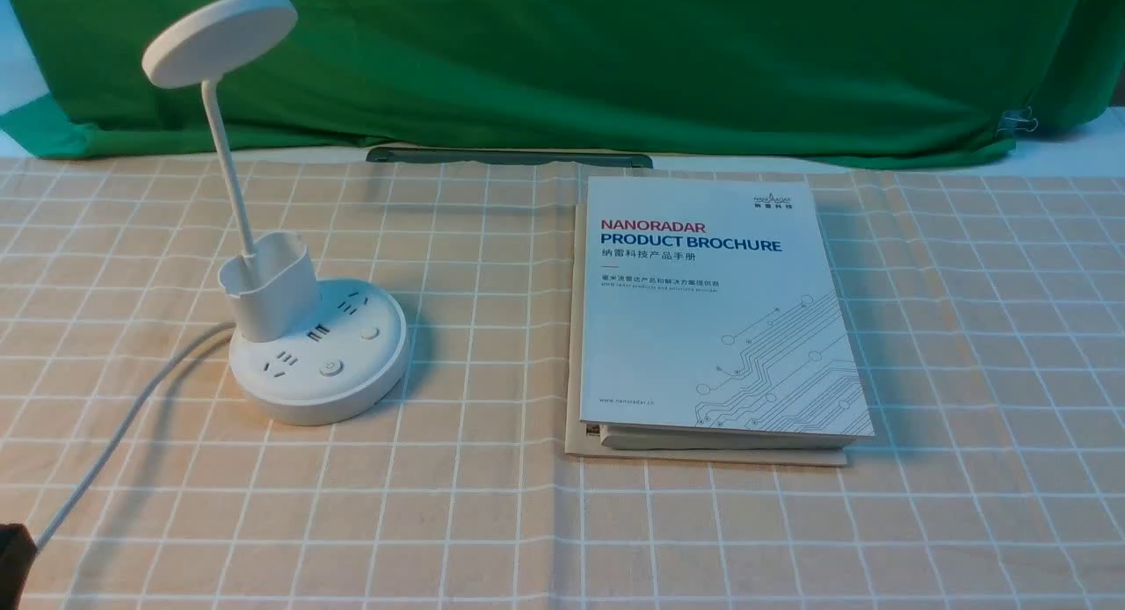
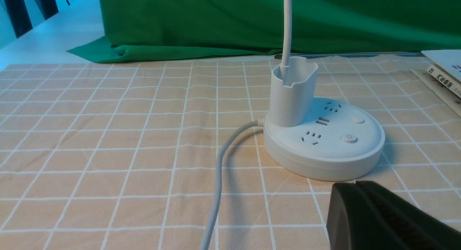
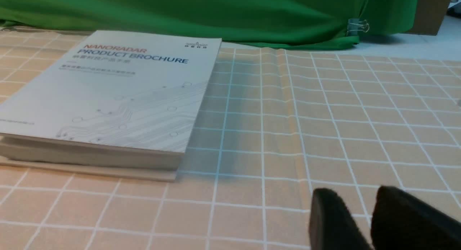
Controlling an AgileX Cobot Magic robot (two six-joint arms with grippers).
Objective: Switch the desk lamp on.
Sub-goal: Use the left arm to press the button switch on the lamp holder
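The desk lamp (image 1: 356, 386) is standing on the counter's (image 1: 475, 522) left side — the left gripper (image 2: 354, 183), closed and empty, is motionless, well short of the lamp's buttons; the right gripper (image 3: 354, 192) is gaping slightly, holding nothing.

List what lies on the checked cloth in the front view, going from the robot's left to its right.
Power cord → desk lamp → stack of books with a Nanoradar brochure on top.
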